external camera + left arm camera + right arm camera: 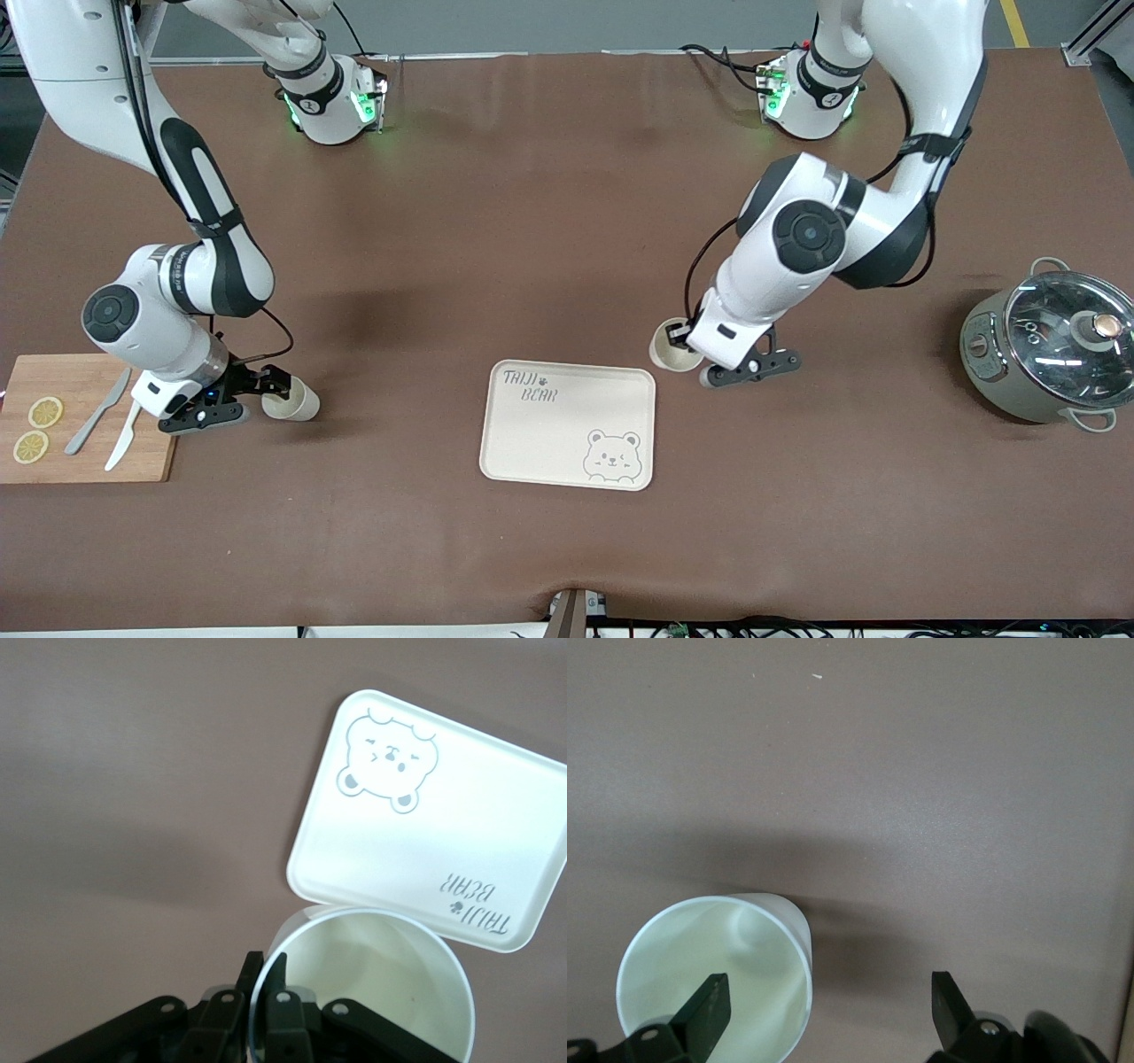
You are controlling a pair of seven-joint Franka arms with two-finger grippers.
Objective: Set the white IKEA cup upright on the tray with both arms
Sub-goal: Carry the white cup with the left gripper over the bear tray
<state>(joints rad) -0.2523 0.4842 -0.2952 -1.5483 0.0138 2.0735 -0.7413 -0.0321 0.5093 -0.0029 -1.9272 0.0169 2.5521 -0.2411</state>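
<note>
The cream tray (567, 425) with the bear face lies on the brown table and holds nothing. My left gripper (680, 338) is shut on the rim of a white cup (669, 351) beside the tray's corner toward the left arm's end. The left wrist view shows one finger inside and one outside the cup (372, 983), with my left gripper (264, 962) near the tray (443, 824). My right gripper (273, 384) is open at a second white cup (292, 400) next to the cutting board. In the right wrist view one fingertip (709, 1001) of my right gripper (828, 992) is over the mouth of that cup (718, 974).
A wooden cutting board (84, 461) with lemon slices (44, 412), a grey utensil (97, 424) and a white knife (122, 439) lies at the right arm's end. A pot with a glass lid (1050, 350) stands at the left arm's end.
</note>
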